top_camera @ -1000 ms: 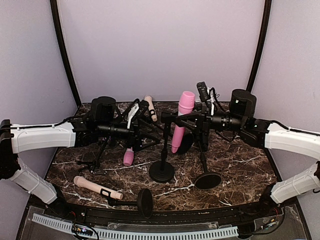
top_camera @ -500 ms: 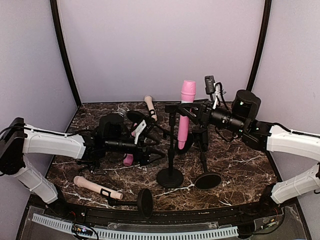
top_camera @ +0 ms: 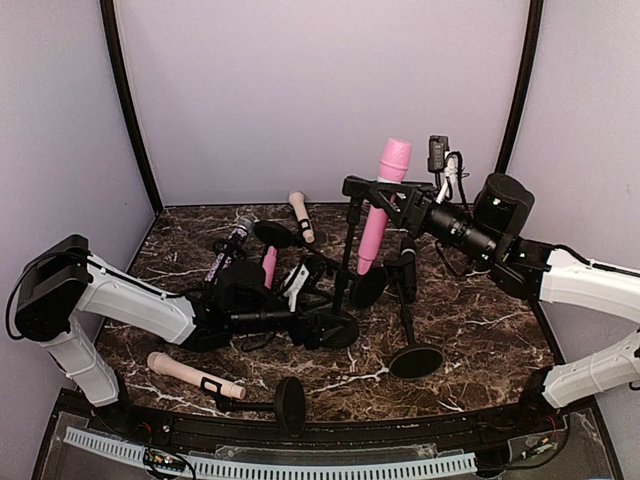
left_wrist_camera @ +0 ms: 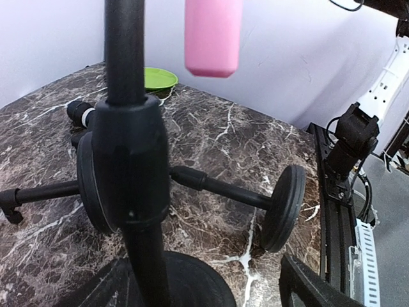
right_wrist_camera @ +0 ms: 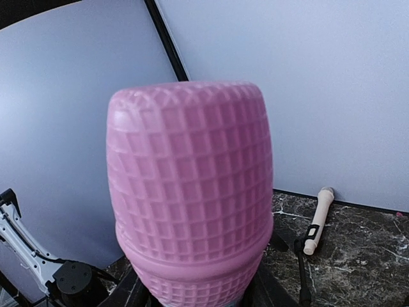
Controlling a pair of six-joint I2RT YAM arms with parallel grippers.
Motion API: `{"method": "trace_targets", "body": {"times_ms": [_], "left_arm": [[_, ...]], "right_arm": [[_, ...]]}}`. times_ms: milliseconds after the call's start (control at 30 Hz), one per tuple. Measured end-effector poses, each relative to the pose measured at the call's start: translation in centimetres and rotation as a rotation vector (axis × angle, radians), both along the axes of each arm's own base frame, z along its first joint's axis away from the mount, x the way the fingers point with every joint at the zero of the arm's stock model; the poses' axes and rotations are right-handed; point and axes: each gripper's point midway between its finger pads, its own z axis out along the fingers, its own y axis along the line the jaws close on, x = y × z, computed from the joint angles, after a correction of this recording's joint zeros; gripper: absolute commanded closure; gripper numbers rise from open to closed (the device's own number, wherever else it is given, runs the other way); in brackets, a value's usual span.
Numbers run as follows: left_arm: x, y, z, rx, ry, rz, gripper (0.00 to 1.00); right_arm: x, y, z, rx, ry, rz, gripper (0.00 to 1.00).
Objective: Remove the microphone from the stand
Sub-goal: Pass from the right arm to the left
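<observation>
A pink microphone [top_camera: 383, 200] hangs tilted high above the table, my right gripper [top_camera: 398, 203] shut on its upper body. Its mesh head [right_wrist_camera: 192, 192] fills the right wrist view, with a black finger on each side at the bottom edge. The black stand [top_camera: 346, 250] rises just left of it from a round base [top_camera: 332, 328]. Whether the stand's top clip still touches the microphone I cannot tell. My left gripper [top_camera: 308, 328] sits low at the base, open, with the pole [left_wrist_camera: 144, 243] between its spread fingers. The microphone's lower end [left_wrist_camera: 213, 38] hangs beside the pole.
A second stand [top_camera: 414, 358] with a black microphone lies on its side to the right. A fallen stand [top_camera: 285, 403] with a beige microphone [top_camera: 190, 373] lies at the front. More microphones lie at the back left [top_camera: 300, 215]. A green disc [left_wrist_camera: 160, 78] lies further off.
My right gripper has carried the pink microphone up and to the right. My left arm has dropped and swung right to the stand's base. The stand's base has shifted slightly.
</observation>
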Motion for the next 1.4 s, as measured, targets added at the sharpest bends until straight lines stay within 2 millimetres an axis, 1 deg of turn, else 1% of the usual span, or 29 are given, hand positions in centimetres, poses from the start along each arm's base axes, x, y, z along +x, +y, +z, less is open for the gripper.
{"method": "trace_targets", "body": {"times_ms": [100, 200, 267, 400, 567, 700, 900, 967, 1033, 1067, 1233, 1267, 1400], "left_arm": [[0.8, 0.3, -0.4, 0.011, -0.012, 0.064, 0.17], [1.4, 0.4, -0.2, 0.003, -0.024, 0.100, 0.21], [1.8, 0.5, -0.2, 0.000, -0.025, 0.116, 0.25], [2.0, 0.4, -1.1, 0.012, -0.013, 0.134, 0.31], [2.3, 0.4, -1.9, 0.029, 0.000, 0.155, 0.46], [2.7, 0.0, -1.7, 0.029, -0.001, 0.165, 0.51], [3.4, -0.4, -1.3, 0.023, -0.012, 0.188, 0.53], [3.6, -0.5, -1.2, 0.024, -0.014, 0.195, 0.55], [3.8, -0.7, -1.3, 0.025, -0.014, 0.198, 0.61], [3.8, -0.8, -1.3, 0.026, -0.013, 0.199, 0.66], [4.0, -0.8, -1.2, 0.028, -0.019, 0.204, 0.82], [4.0, -0.8, -1.2, 0.033, -0.031, 0.202, 0.87], [3.0, -1.4, -1.2, 0.043, -0.058, 0.163, 0.99]], "right_arm": [[0.0, -0.2, 0.4, 0.012, -0.002, -0.006, 1.00], [-0.2, -0.3, 0.8, 0.024, -0.005, -0.006, 1.00], [-0.2, -0.4, 1.1, 0.031, -0.007, -0.008, 1.00], [-0.2, -0.6, 1.4, 0.040, -0.007, -0.013, 1.00], [-0.4, -0.7, 2.0, 0.054, -0.011, -0.013, 1.00], [-0.4, -0.7, 2.1, 0.059, -0.011, -0.011, 1.00], [-0.6, -0.5, 2.2, 0.066, -0.001, 0.010, 1.00], [-0.7, -0.5, 2.1, 0.067, 0.001, 0.016, 1.00], [-0.8, -0.4, 2.1, 0.068, 0.003, 0.020, 1.00], [-0.8, -0.4, 2.1, 0.068, 0.003, 0.021, 1.00], [-0.8, -0.4, 2.1, 0.069, 0.007, 0.024, 1.00], [-0.8, -0.4, 2.1, 0.068, 0.007, 0.024, 1.00], [-0.5, -0.6, 1.9, 0.065, 0.014, 0.007, 1.00]]}}
